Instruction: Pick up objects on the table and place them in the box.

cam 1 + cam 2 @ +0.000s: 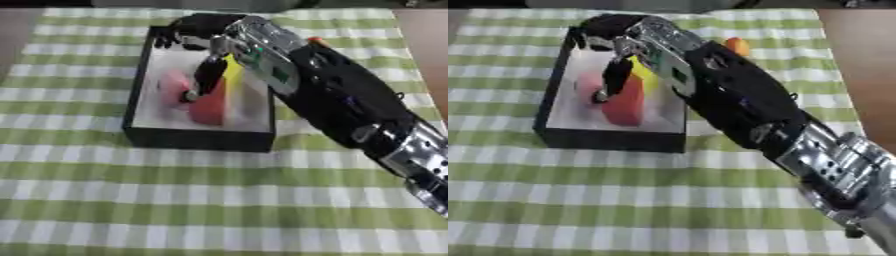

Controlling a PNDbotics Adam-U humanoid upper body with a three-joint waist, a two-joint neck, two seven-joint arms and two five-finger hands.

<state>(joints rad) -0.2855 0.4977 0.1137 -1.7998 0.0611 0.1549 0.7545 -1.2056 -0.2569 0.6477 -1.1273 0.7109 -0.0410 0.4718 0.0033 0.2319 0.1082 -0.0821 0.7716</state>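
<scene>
Green-checked cloth; black white-lined box, soft pink and red shapes.

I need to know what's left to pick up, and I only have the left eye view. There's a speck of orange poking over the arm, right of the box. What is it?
Observer: The right eye view shows more of it: a rounded orange thing behind the right arm, outside the box.
Operator: Is it on the cloth or on bare wood?
Observer: On the checked cloth, about level with the box's far end; the bare wood begins further right.
</scene>
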